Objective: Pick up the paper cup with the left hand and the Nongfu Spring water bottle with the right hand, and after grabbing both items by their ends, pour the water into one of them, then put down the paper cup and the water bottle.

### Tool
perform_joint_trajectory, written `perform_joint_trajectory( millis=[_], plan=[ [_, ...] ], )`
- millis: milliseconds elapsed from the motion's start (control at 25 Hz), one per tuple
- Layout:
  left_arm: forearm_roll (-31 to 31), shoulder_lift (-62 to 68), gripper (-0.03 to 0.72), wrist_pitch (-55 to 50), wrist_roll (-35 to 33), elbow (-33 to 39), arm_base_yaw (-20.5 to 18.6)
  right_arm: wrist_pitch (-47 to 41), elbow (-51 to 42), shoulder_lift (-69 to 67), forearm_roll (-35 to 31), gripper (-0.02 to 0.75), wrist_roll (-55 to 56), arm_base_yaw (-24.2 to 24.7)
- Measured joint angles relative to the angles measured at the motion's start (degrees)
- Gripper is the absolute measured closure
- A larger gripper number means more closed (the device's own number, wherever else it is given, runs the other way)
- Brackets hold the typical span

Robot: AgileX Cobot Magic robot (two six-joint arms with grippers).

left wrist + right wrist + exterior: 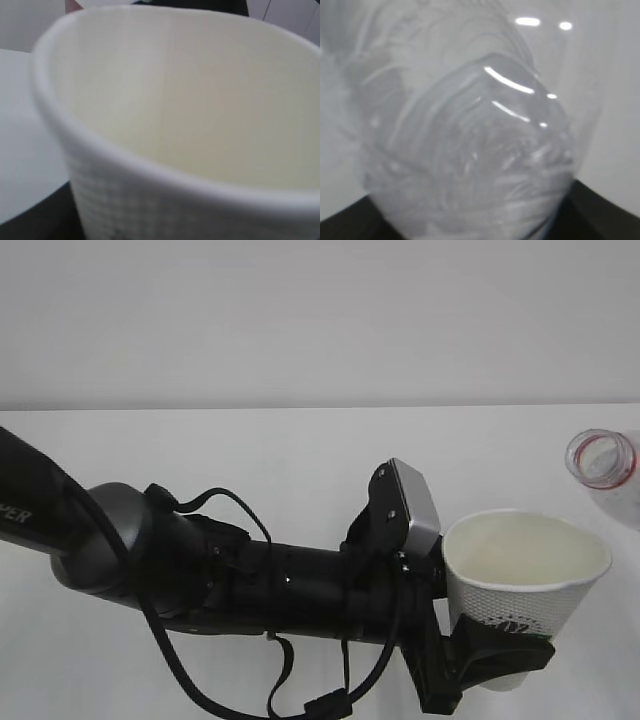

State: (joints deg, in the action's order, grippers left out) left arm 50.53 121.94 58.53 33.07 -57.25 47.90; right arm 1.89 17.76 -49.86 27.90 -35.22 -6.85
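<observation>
Black left hand (470,665) nearest the lens holds the paper cup (522,585) upright in its jaws above the worktop (250,450); the water bottle (604,462), tilted, fills the right jaws.

Black left arm (250,580), looping black cables, grey rectangular plate (418,505).

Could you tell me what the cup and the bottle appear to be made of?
The paper cup looks like matte white paper: dimpled embossed wall, rolled rim, printed dark logo. The water bottle looks like clear glossy plastic: see-through ribbed walls with bright highlights and a red neck ring.
</observation>
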Motion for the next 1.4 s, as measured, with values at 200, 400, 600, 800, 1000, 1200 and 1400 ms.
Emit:
perform_joint_trajectory(
  millis=[200,400,600,800,1000,1200,1400],
  plan=[
    [2.2,0.0,0.176,-0.83,0.0,0.0,0.0,0.0,0.0,0.0,0.1,0.255,-3.27,0.0],
    [2.24,0.0,0.176,-0.92,0.0,0.0,0.0,0.0,0.0,0.0,0.1,0.255,-6.73,0.0],
    [2.33,0.0,0.176,-0.96,0.0,0.0,0.0,0.75,0.0,0.0,0.1,0.255,-10.41,0.0],
    [2.33,0.0,0.176,-1.05,0.0,0.0,0.0,3.03,0.0,0.0,0.12,0.256,-12.95,0.0],
    [2.33,0.0,0.176,-1.05,0.0,0.0,0.0,3.1,0.0,0.0,0.12,0.256,-15.47,0.0],
    [2.33,0.0,0.176,-1.05,0.0,0.0,0.0,3.1,0.0,0.0,0.12,0.269,-16.95,0.0],
    [2.33,0.0,0.176,-1.05,0.0,0.0,0.0,3.13,0.0,0.0,0.12,0.308,-17.48,0.0]
  ],
)
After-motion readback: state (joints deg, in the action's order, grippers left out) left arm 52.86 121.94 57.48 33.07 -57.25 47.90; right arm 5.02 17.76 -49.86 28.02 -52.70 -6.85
